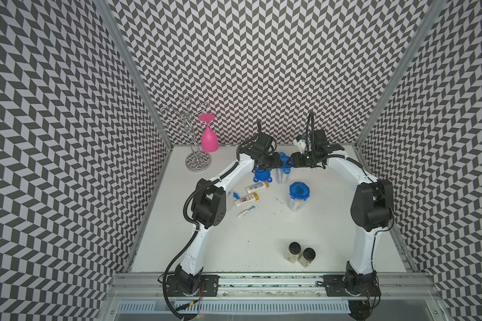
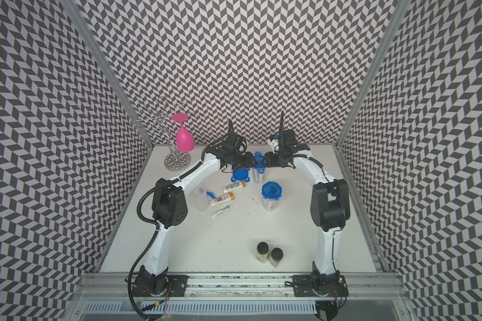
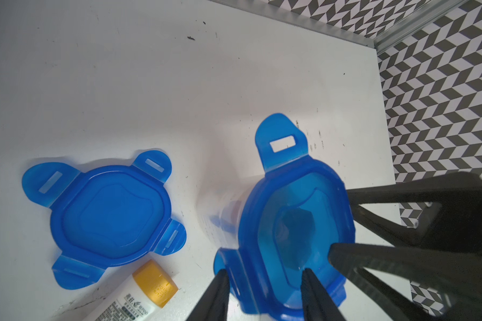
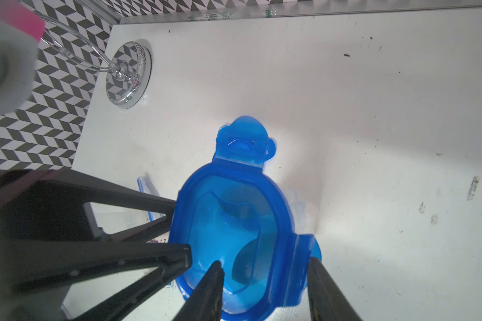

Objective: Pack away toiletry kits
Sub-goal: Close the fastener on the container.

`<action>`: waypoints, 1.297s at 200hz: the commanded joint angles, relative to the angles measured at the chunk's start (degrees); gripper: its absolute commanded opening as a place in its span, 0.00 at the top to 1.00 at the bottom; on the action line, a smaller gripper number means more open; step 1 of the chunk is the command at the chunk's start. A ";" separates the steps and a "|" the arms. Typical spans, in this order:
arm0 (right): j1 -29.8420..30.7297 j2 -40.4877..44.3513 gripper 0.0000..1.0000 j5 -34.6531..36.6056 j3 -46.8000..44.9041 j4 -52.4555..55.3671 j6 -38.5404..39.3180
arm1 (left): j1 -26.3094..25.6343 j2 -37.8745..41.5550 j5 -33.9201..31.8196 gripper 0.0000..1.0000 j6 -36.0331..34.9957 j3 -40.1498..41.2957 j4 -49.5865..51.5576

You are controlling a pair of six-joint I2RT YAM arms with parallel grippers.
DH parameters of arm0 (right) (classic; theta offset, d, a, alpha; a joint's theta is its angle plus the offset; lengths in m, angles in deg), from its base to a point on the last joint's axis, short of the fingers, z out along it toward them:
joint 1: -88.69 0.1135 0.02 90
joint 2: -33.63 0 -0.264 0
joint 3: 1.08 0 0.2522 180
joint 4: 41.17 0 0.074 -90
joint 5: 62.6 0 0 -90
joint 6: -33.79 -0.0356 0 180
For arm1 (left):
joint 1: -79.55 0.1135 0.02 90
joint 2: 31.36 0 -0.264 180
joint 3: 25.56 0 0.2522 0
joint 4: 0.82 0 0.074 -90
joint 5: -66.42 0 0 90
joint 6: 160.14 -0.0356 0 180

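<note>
A clear tub point(image 1: 282, 176) stands at the back middle with a blue lid point(image 3: 298, 211) on it. My left gripper point(image 3: 263, 272) clasps the lid's rim and folded-down tab on one side. My right gripper point(image 4: 265, 262) clasps the opposite tab. The far tab point(image 4: 242, 141) still sticks out. A loose lid point(image 1: 262, 175), two gold-capped bottles point(image 1: 258, 187), a toothpaste tube point(image 1: 246, 211) and a blue toothbrush point(image 1: 235, 194) lie left of it. A lidded tub point(image 1: 299, 196) stands to the right. An open tub point(image 2: 202, 198) stands by my left elbow.
A pink wine glass point(image 1: 209, 136) hangs upside down on a chrome rack point(image 1: 196, 161) in the back left corner. Two black-capped jars point(image 1: 292, 251) stand near the front. Patterned walls close three sides.
</note>
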 commanded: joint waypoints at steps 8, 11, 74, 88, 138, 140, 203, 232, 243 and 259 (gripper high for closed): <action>1.05 -4.31 0.53 -4.19 -2.71 3.92 0.28 | -1.31 -0.55 5.45 0.56 -0.62 3.16 -5.77; 1.03 -4.38 0.53 -4.66 -2.75 3.87 0.22 | -1.31 -0.41 5.70 0.56 -0.57 3.51 -6.27; 0.74 -3.71 0.53 -10.54 -5.01 1.59 0.07 | -1.17 -0.76 8.99 0.56 -0.37 4.77 -9.53; 0.76 -3.52 0.53 -10.54 -5.52 1.00 0.13 | -1.21 -0.58 9.19 0.56 -0.37 5.04 -9.63; 0.50 -2.55 0.50 -9.04 -5.16 -0.16 -0.62 | -1.00 0.04 9.40 0.56 -0.56 6.00 -9.54; 0.42 -2.42 0.50 -8.81 -5.24 -0.22 -0.62 | -0.97 0.08 9.48 0.56 -0.54 5.98 -9.54; -3.14 3.65 0.41 -4.56 -8.88 -1.69 -0.44 | 2.63 3.80 11.24 0.50 -1.30 6.58 -9.17; -3.69 3.94 0.41 -3.62 -8.84 -1.74 -1.03 | 3.75 4.12 11.44 0.47 -2.29 5.56 -8.28; -3.96 4.45 0.39 -3.22 -8.73 -2.01 -1.34 | 4.02 4.08 11.44 0.46 -3.02 4.65 -7.68; -4.43 4.91 0.36 -2.91 -7.76 -1.82 -1.38 | 4.62 4.16 11.64 0.46 -3.62 3.60 -7.44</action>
